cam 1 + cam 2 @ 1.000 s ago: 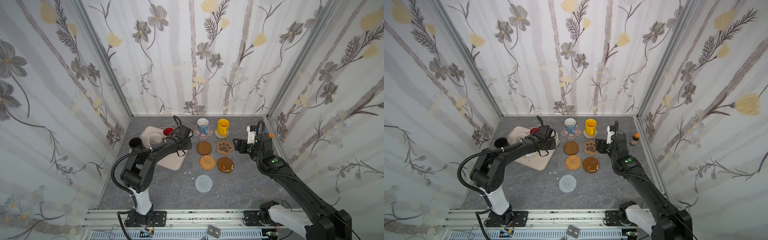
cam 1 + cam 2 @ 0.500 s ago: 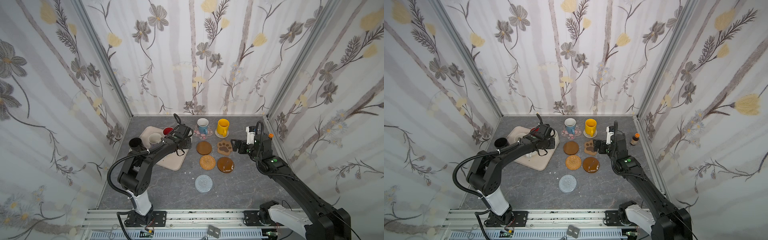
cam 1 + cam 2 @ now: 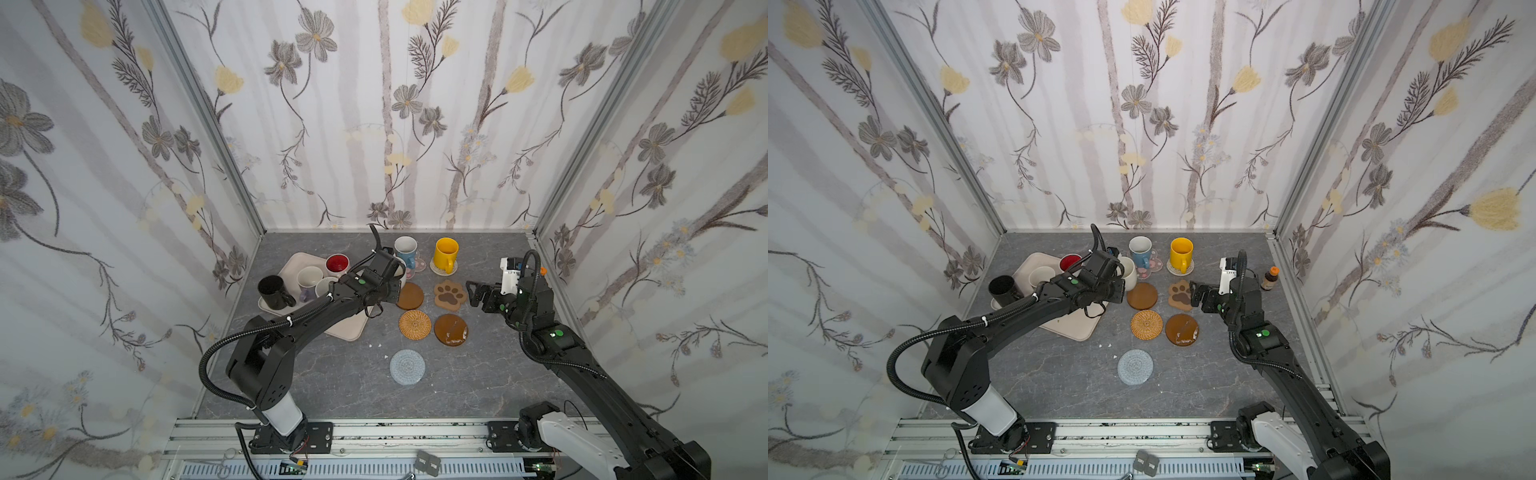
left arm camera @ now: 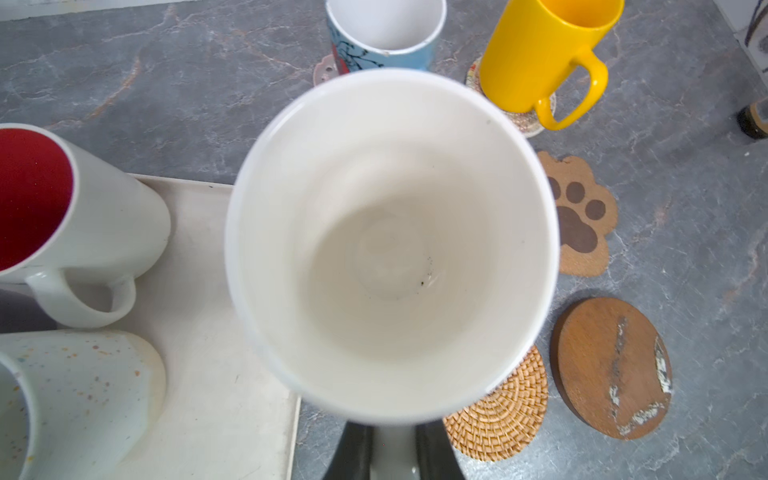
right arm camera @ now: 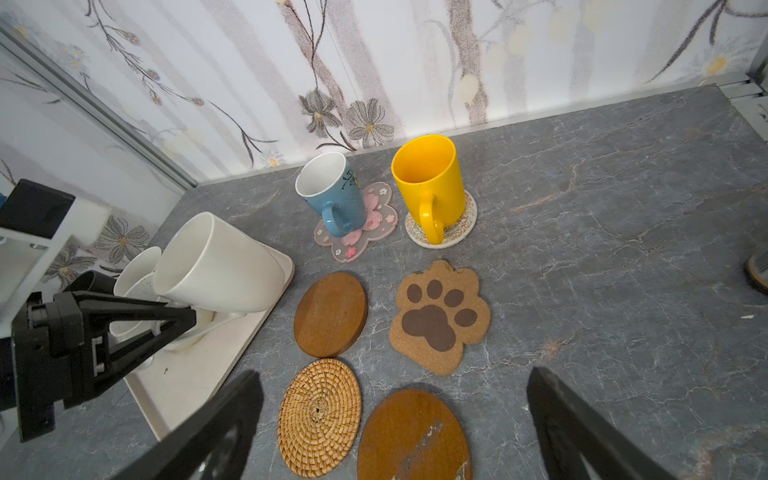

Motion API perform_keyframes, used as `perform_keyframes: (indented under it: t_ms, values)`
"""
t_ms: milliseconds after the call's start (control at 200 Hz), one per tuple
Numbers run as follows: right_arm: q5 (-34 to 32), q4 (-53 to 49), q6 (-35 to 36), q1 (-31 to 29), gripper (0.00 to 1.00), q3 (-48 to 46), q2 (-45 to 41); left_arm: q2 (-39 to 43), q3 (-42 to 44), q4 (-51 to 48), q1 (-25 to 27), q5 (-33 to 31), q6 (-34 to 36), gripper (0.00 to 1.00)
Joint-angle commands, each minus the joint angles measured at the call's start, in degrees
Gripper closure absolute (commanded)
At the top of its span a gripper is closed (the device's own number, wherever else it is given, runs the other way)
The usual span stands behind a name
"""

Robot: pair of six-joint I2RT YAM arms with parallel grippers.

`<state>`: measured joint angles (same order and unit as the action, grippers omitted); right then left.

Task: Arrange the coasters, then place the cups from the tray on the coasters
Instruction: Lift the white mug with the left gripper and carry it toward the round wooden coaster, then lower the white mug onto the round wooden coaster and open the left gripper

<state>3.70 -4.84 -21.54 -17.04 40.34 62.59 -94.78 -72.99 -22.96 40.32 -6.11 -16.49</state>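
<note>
The plain white mug hangs tilted, clear of the cream tray and over its 3 o'clock edge. The left gripper has its jaws clamped tight on the mug's handle. A bare wooden disc coaster lies at the mug's 5 o'clock. At its 12 o'clock the light blue mug stands on the pink blossom coaster, and at 2 o'clock the yellow mug stands on the white woven coaster. The right gripper hovers at 3 o'clock of the paw coaster, jaws spread wide and empty
</note>
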Motion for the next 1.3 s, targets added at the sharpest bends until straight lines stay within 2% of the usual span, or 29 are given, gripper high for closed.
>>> perform_keyframes:
  t_ms: [0, 225, 669, 1039, 1294]
  values:
    - [1.8, 2.1, -1.6, 1.2, 0.0, -1.3, -1.3, -0.2, -0.7, 1.3, 2.7, -3.6, 0.1, 1.0]
    - [3.9, 2.4, -2.0, 3.0, 0.0, -2.9, -2.0, -4.5, -3.6, 1.2, 6.0, -5.7, -1.4, 1.0]
    - [4.9, 3.5, -2.2, 3.3, 0.0, -4.4, -1.4, -14.1, -8.4, 1.4, 5.7, -7.6, -2.2, 1.0]
    - [5.6, 4.0, -2.1, 3.4, 0.0, -4.4, -0.5, -15.4, -8.2, 2.0, 5.2, -6.9, -3.8, 1.0]
    - [5.5, 4.0, -2.1, 3.5, 0.0, -4.7, -0.8, -15.0, -7.5, 2.0, 5.3, -7.1, -3.7, 0.8]
